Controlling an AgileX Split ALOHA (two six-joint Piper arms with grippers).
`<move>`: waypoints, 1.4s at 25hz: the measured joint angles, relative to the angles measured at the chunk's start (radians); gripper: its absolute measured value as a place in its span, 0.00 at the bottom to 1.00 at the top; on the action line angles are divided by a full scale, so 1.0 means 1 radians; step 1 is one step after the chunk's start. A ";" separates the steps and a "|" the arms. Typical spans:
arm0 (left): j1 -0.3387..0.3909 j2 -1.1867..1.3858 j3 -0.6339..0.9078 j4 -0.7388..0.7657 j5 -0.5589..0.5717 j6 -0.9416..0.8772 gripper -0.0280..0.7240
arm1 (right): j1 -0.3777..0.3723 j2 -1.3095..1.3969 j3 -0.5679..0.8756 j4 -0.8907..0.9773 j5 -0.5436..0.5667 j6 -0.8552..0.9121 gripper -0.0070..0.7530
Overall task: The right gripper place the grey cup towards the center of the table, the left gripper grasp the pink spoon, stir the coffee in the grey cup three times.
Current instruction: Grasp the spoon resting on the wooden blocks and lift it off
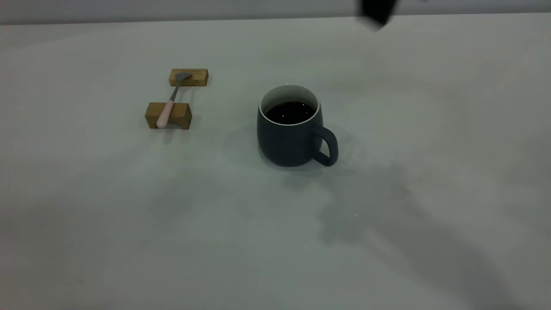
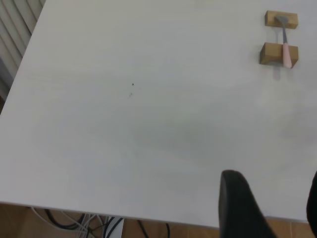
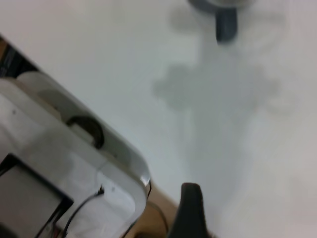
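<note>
The grey cup [image 1: 292,129] stands upright near the middle of the table [image 1: 129,224], with its handle toward the front right. Dark coffee [image 1: 289,112] fills it partway. The cup's handle [image 3: 226,22] shows far off in the right wrist view. The pink spoon [image 1: 165,113] lies across two wooden blocks at the left, also seen in the left wrist view [image 2: 286,49]. My left gripper [image 2: 275,208] hangs open over the table's edge, far from the spoon. My right gripper [image 3: 250,213] is open and empty, back from the cup, with one finger [image 3: 190,210] showing.
The spoon's bowl rests on the far wooden block [image 1: 188,77] and its handle on the near block [image 1: 168,115]. A dark part of an arm [image 1: 378,12] hangs at the top right. A white housing [image 3: 59,163] sits beside the table edge.
</note>
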 joint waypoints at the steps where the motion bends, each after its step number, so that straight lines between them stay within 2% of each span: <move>1: 0.000 0.000 0.000 0.000 0.000 0.000 0.58 | 0.000 -0.033 0.002 -0.011 0.014 0.023 0.97; 4: 0.000 0.000 0.000 0.000 0.000 0.000 0.58 | 0.000 -0.151 0.035 -0.031 0.030 0.042 0.97; 8: 0.000 0.000 0.000 0.000 0.000 0.000 0.58 | 0.000 -0.325 0.165 -0.035 0.032 0.053 0.97; 15: 0.000 0.000 0.000 0.000 0.000 0.000 0.58 | -0.002 -0.727 0.512 -0.044 0.044 0.175 0.94; 17: 0.000 0.000 0.000 0.000 0.000 0.000 0.58 | -0.022 -0.852 0.620 -0.045 0.011 0.175 0.93; 20: 0.000 0.000 0.000 0.000 0.000 0.000 0.58 | -0.092 -1.036 0.750 -0.043 -0.060 0.183 0.91; 24: 0.000 0.000 0.000 0.000 0.000 0.000 0.58 | -0.219 -1.239 0.853 -0.042 -0.077 0.181 0.90; 30: 0.000 0.000 0.000 0.000 0.000 0.001 0.58 | -0.414 -1.448 0.901 -0.064 -0.074 0.181 0.88; 35: 0.000 0.000 0.000 0.000 0.000 0.001 0.58 | -0.504 -1.547 0.909 -0.084 -0.067 0.181 0.87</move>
